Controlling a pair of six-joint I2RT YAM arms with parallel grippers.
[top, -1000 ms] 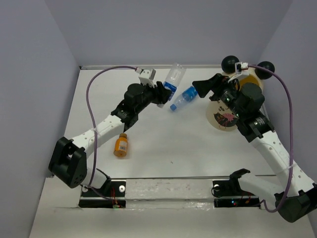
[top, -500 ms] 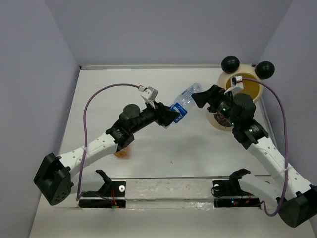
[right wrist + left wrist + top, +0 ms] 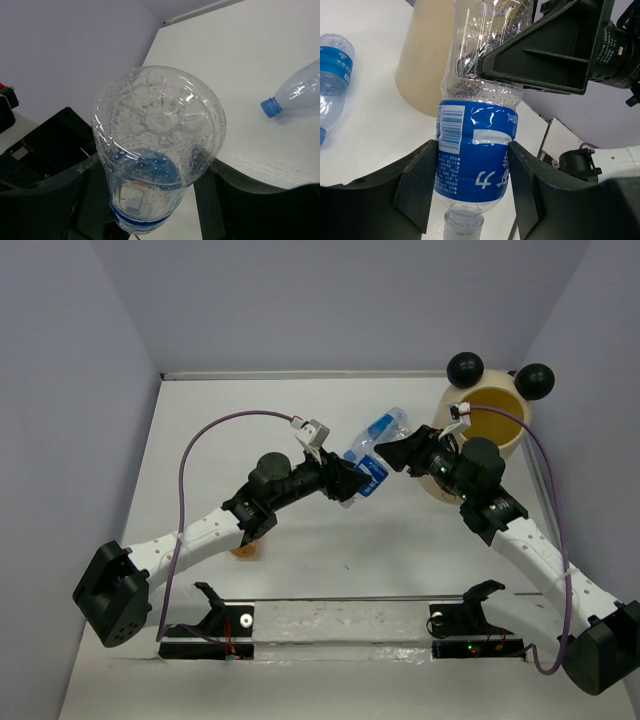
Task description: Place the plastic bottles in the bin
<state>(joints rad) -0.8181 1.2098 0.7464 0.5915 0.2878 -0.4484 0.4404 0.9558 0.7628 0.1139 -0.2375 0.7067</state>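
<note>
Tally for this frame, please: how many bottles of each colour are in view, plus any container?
Clear bottles with blue labels: 2, the held bottle and the lying bottle
Orange bottle: 1, partly hidden
Cream-yellow bin: 1
Total: 4

Lab test booth: white table, 3 plain lavender walls.

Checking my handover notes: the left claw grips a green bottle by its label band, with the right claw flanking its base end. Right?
No: the bottle is clear with a blue label, not green, as the left wrist view shows. The left claw does grip its label band, with the right claw flanking its base end.
</note>
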